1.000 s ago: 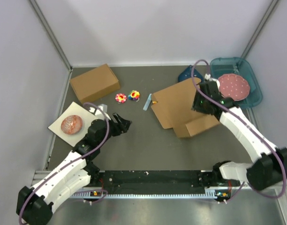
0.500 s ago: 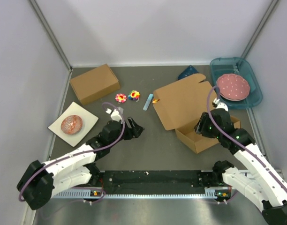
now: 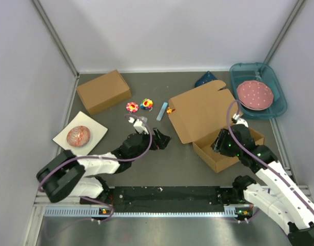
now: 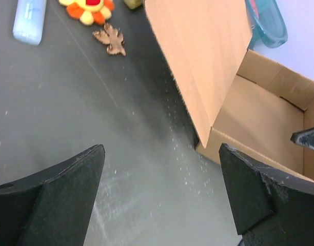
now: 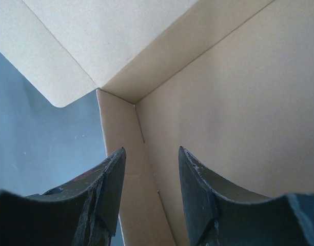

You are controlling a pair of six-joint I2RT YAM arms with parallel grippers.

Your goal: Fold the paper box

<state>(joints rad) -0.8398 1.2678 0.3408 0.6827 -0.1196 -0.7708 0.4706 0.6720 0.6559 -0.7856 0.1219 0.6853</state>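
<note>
The paper box lies right of centre as a shallow brown tray with its lid folded back toward the far side. My right gripper hangs over the tray's left wall. In the right wrist view it stands open, with the inner corner of the paper box beyond its tips and nothing pinched. My left gripper is stretched toward the box's left side, well above the table. In the left wrist view it is wide open and empty, and the box's near corner is ahead to the right.
A chunkier brown box stands at the back left. A white square plate lies at the left. Two flower toys and a blue tube lie beside the lid. A teal bin holds a pink dotted plate at the back right.
My left arm reached right toward the box and its jaws spread wider. My right gripper came from the lid's far edge down to the tray's left wall; the lid fell back.
</note>
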